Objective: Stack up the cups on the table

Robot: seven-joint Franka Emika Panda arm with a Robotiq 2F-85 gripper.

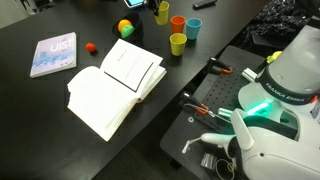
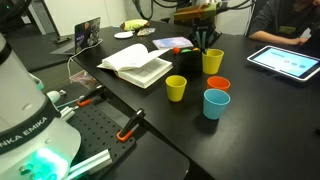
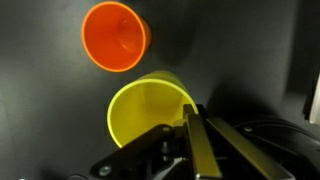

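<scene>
Your jaws sit at the rim of the yellow cup (image 3: 140,115), though I cannot tell whether they grip it; clamp, lift, then nest it into the orange cup (image 3: 115,35) just beyond them.

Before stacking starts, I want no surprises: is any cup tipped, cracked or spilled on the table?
Nothing stands out. The orange cup, the blue cup, the near yellow cup and the far yellow cup all stand upright, none stacked. The pincer sits at the far yellow cup's rim.
</scene>
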